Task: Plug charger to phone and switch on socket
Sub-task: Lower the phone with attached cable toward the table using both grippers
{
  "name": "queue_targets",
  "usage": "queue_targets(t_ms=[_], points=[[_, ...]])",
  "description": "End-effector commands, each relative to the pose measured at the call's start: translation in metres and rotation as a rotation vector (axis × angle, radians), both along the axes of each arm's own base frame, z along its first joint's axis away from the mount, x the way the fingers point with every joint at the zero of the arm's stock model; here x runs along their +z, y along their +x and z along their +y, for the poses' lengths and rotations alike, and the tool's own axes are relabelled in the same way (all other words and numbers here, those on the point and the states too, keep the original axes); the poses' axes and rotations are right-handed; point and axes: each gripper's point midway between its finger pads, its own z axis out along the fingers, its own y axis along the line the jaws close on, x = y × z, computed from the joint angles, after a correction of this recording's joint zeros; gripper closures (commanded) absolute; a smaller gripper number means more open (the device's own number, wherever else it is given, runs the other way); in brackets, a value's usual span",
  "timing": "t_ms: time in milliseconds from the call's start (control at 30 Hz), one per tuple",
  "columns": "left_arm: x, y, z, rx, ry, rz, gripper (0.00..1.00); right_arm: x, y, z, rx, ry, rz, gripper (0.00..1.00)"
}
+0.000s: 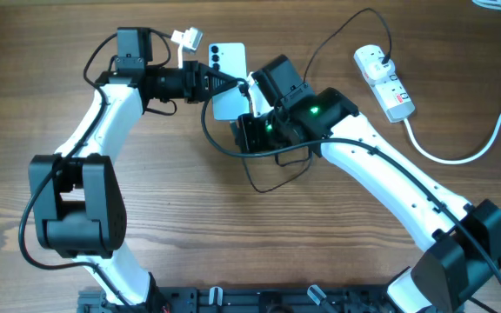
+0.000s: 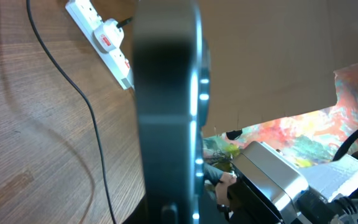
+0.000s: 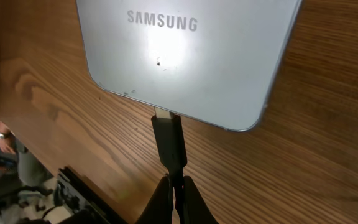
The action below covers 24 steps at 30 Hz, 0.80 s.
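Observation:
The phone [image 1: 230,63] is held off the table, its pale back with three dark lenses facing up. My left gripper [image 1: 218,81] is shut on its edge; in the left wrist view the phone [image 2: 166,106] is a dark blurred edge-on slab. My right gripper [image 3: 174,190] is shut on the charger's black plug [image 3: 169,140]. The plug's metal tip meets the bottom edge of the phone [image 3: 185,56], with a little metal still showing. The right gripper also shows in the overhead view [image 1: 249,122]. The charger cable [image 1: 337,36] runs to the white socket [image 1: 386,83], also in the left wrist view [image 2: 101,34].
The socket's thick white cord [image 1: 459,158] loops across the right side of the table. Slack black cable [image 1: 272,178] hangs above the wood below the two grippers. Both arms crowd the middle back of the table.

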Motion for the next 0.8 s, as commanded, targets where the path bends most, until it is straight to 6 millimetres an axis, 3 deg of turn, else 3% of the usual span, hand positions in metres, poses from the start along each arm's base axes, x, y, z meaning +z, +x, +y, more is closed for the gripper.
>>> queue_targets(t_ms=[0, 533, 567, 600, 700, 767], points=[[0.008, -0.010, -0.011, -0.058, -0.038, -0.014, 0.96, 0.024, 0.028, 0.004, -0.087, 0.045, -0.093, 0.96], [-0.004, -0.017, -0.014, -0.042, 0.001, 0.104, 0.96, 0.040, 0.044, 0.015, -0.077, 0.106, -0.188, 0.95], [-0.004, -0.017, -0.014, -0.040, 0.001, 0.110, 0.96, 0.040, 0.044, 0.015, -0.072, 0.105, -0.192, 0.68], [-0.004, -0.017, -0.014, -0.039, 0.000, 0.112, 0.96, 0.040, 0.043, 0.016, -0.061, 0.105, -0.195, 0.50], [-0.003, -0.013, -0.013, -0.032, 0.005, 0.090, 0.96, 0.038, 0.037, 0.015, -0.016, 0.096, -0.192, 0.29], [-0.010, -0.009, -0.011, 0.001, 0.041, 0.112, 0.96, 0.036, 0.032, 0.012, -0.008, 0.083, -0.172, 0.23]])
